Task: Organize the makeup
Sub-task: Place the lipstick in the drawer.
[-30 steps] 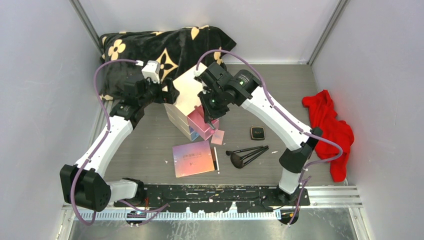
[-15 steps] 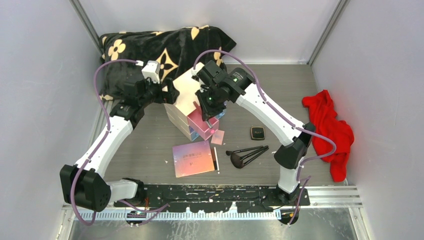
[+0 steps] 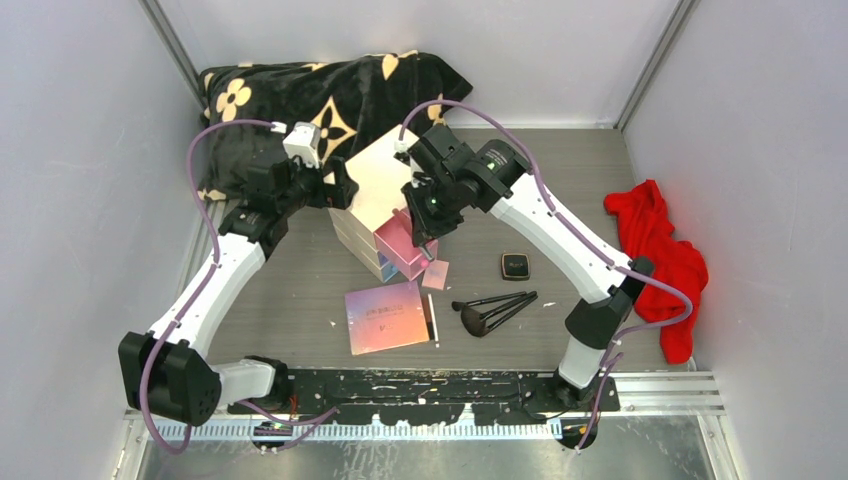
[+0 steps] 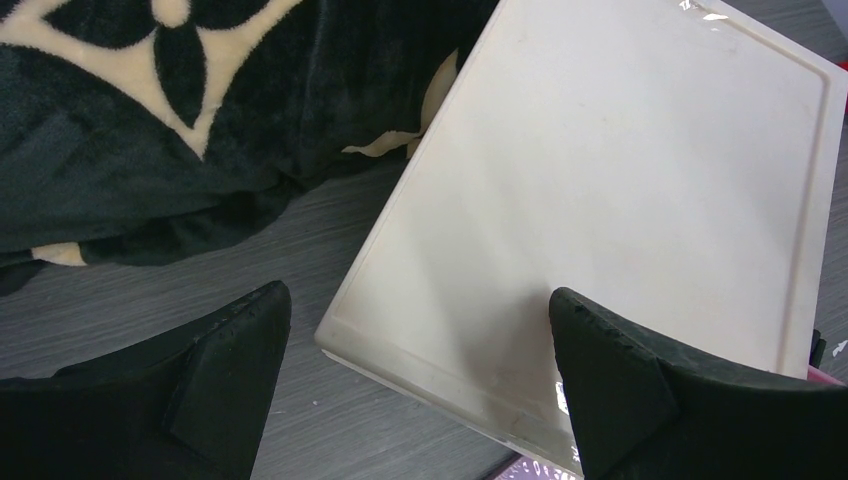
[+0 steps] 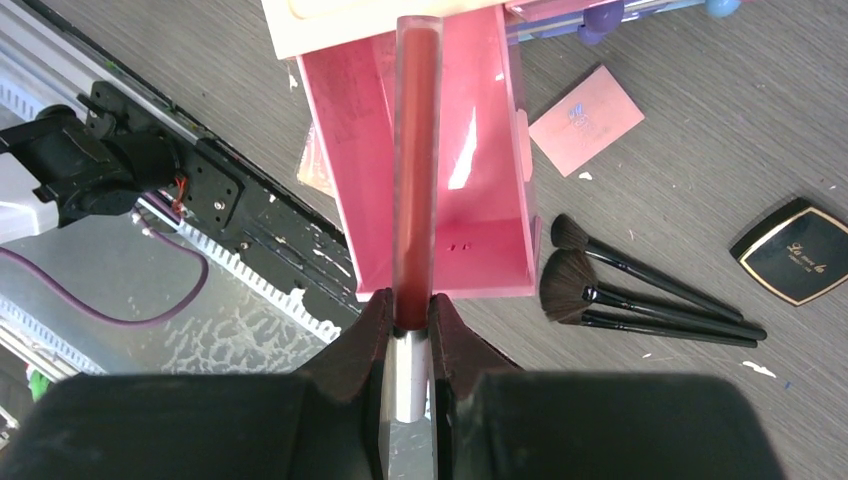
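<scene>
Right end effector (image 5: pixel 405 312) grips tube (image 5: pixel 415 170) over pink drawer (image 5: pixel 482 215).

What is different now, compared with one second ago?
The right gripper, shut on the red tube, swung slightly left and then back right above the pink drawer. Nothing was taken or released. The left gripper, palette, brushes and compact stayed put.

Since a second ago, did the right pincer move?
Yes, slightly: the right pincer, gripping a red stick, drifted rightward, from the cream box toward the red cloth.
</scene>
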Robot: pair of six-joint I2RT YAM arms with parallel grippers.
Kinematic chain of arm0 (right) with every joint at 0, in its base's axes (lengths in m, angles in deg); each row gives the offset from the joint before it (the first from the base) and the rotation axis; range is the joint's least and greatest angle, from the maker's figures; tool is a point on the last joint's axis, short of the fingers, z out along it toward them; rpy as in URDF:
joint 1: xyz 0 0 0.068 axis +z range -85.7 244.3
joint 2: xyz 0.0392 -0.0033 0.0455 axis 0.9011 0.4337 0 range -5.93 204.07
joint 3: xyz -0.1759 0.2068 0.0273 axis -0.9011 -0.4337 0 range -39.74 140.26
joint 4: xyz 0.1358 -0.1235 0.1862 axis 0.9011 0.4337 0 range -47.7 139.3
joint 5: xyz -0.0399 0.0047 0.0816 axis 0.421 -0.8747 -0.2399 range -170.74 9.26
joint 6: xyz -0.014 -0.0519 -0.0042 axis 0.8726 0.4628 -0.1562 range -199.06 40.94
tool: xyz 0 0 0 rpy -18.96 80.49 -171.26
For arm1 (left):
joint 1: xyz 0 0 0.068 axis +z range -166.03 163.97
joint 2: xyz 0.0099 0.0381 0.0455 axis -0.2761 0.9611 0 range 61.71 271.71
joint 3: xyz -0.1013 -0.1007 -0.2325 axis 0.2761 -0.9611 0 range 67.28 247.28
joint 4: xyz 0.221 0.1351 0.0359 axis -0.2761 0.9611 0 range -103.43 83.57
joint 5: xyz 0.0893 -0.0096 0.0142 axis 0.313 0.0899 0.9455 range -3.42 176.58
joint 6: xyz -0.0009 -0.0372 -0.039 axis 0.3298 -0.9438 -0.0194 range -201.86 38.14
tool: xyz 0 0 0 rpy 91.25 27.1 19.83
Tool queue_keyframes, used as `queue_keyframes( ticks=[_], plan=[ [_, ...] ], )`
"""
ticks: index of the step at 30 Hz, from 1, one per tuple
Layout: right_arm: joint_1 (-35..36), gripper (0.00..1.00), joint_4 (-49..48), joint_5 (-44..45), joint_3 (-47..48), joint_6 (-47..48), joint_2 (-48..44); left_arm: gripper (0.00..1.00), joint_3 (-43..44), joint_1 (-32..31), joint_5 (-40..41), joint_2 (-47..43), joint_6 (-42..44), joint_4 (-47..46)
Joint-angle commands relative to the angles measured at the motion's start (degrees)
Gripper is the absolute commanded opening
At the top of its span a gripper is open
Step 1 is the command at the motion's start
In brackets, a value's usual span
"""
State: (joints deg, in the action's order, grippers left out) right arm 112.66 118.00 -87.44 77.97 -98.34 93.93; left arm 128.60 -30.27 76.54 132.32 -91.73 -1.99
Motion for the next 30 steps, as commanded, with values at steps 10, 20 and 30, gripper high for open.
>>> queue_keyframes(
  ticks=[10, 20, 30],
  plan=[
    [-0.1, 0.01, 4.9, -0.6, 1.7, 0.0, -0.7, 1.00, -0.3, 0.0, 0.5, -1.6, 1.3, 0.8],
    [-0.1, 0.05, 7.7, -1.0, 9.5, 0.7, 5.3, 1.00, -0.3, 0.0, 0.0, -2.1, 1.2, 0.4],
    [-0.1, 0.03, 7.9, -1.8, 8.7, 0.7, 5.6, 1.00, -0.8, 0.0, -0.1, -1.8, 1.2, 0.0]
  ],
)
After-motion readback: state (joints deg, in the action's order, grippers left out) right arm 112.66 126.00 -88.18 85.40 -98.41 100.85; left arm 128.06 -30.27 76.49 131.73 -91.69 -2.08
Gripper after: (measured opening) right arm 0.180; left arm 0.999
